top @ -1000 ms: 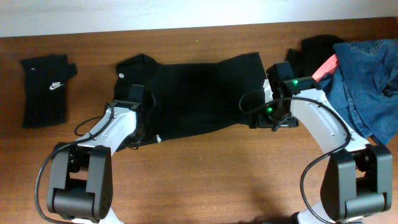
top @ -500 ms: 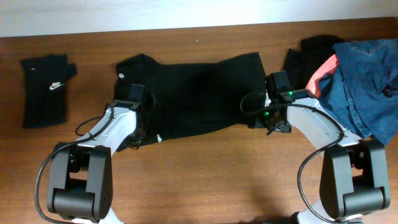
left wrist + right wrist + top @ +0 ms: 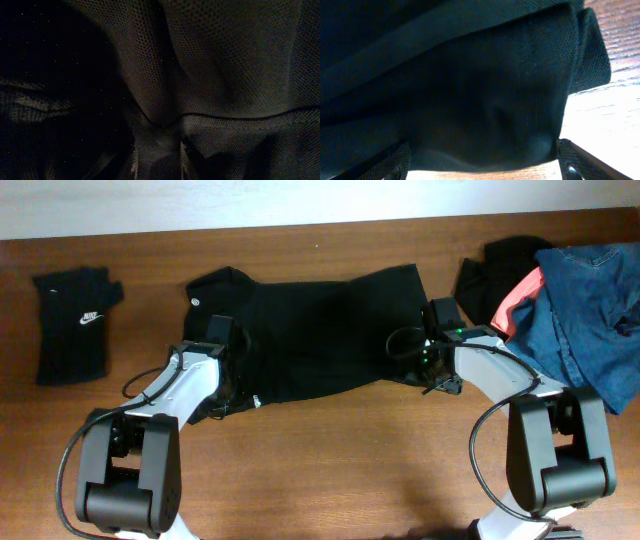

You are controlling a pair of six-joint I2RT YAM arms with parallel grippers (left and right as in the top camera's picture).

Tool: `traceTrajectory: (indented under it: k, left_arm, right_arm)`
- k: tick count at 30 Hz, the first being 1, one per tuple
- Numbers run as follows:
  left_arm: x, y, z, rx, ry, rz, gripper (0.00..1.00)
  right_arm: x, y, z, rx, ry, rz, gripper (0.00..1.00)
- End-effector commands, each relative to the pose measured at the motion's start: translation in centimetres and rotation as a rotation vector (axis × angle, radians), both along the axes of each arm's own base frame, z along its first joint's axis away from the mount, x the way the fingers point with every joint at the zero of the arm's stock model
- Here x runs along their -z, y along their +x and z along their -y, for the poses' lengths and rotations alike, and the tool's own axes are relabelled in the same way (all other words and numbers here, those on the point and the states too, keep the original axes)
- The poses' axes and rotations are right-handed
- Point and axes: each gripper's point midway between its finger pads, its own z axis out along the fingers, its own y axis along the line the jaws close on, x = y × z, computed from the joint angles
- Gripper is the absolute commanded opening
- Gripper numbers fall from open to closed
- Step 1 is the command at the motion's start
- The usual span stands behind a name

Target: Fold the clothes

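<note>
The large black shirt (image 3: 310, 330) lies spread across the middle of the table. My left gripper (image 3: 228, 385) is at its lower left edge. In the left wrist view dark mesh fabric (image 3: 210, 75) fills the frame, and the left gripper (image 3: 158, 160) is part open at a fold of it. My right gripper (image 3: 428, 370) is at the shirt's lower right corner. The right wrist view shows the right gripper (image 3: 482, 160) open wide, with a bulge of the shirt (image 3: 470, 100) hanging between its fingers (image 3: 570, 157) above the wood.
A folded black piece with a white swoosh (image 3: 75, 325) lies at the far left. At the back right is a pile of blue denim (image 3: 590, 310), a coral-pink piece (image 3: 520, 298) and another black garment (image 3: 495, 270). Bare wooden table (image 3: 350, 470) runs along the front.
My right arm has come down at the shirt's right corner, and its jaws have narrowed slightly. The left arm has stayed put.
</note>
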Motion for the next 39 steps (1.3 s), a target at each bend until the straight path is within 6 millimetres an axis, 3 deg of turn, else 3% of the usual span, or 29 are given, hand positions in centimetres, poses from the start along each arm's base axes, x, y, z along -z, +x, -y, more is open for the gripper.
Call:
traceTrajectory:
  k: [1, 2, 3, 4, 6, 7, 9, 16, 25, 29, 35, 36, 37, 38, 39]
  left_arm:
    - [1.4, -1.1, 1.4, 0.008, -0.068, -0.058, 0.3]
    - [1.4, -1.1, 1.4, 0.008, -0.068, -0.058, 0.3]
    - [1.4, -1.1, 1.4, 0.008, -0.068, -0.058, 0.29]
    - [1.4, -1.1, 1.4, 0.008, -0.068, -0.058, 0.3]
    - [1.4, -1.1, 1.4, 0.008, -0.068, -0.058, 0.29]
    - [1.4, -1.1, 1.4, 0.008, -0.068, -0.058, 0.3]
    - [1.4, -1.1, 1.4, 0.008, -0.068, -0.058, 0.3]
    - [1.4, -1.1, 1.4, 0.008, -0.068, -0.058, 0.3]
    - [1.4, -1.1, 1.4, 0.008, -0.068, -0.058, 0.3]
    - [1.4, -1.3, 1.4, 0.008, -0.067, -0.063, 0.3]
    - [1.4, -1.4, 1.3, 0.008, -0.066, -0.07, 0.3]
    - [1.4, -1.4, 1.3, 0.008, -0.066, -0.069, 0.3]
    - [1.4, -1.4, 1.3, 0.008, -0.066, -0.069, 0.3]
    - [1.4, -1.4, 1.3, 0.008, -0.065, -0.069, 0.29]
    - [1.4, -1.4, 1.3, 0.008, -0.065, -0.069, 0.3]
  right_arm:
    - [1.0, -0.5, 0.5, 0.054, -0.013, -0.029, 0.87]
    - [1.0, -0.5, 0.4, 0.052, -0.009, -0.031, 0.83]
    - [1.0, -0.6, 0.3, 0.051, -0.004, -0.034, 0.72]
    - [1.0, -0.6, 0.2, 0.05, 0.001, -0.035, 0.59]
    - [1.0, -0.7, 0.2, 0.05, 0.004, -0.041, 0.24]
    - [1.0, -0.8, 0.2, 0.05, 0.003, -0.042, 0.12]
    - [0.8, -0.7, 0.2, 0.05, 0.003, -0.039, 0.04]
    - [-2.7, 0.8, 0.2, 0.04, 0.002, 0.055, 0.04]
    - [-8.9, 5.6, 0.2, 0.04, -0.001, 0.245, 0.04]
    - [-10.0, 7.5, 0.3, 0.014, -0.021, 0.332, 0.04]
    - [-10.2, 9.2, 0.7, -0.007, -0.062, 0.394, 0.04]
    - [-10.0, 9.2, 0.7, -0.008, -0.063, 0.389, 0.08]
    - [-9.6, 9.2, 0.7, -0.008, -0.063, 0.381, 0.17]
    - [-9.3, 9.2, 0.7, -0.008, -0.064, 0.373, 0.34]
    - [-8.9, 9.0, 0.7, -0.01, -0.066, 0.36, 0.38]
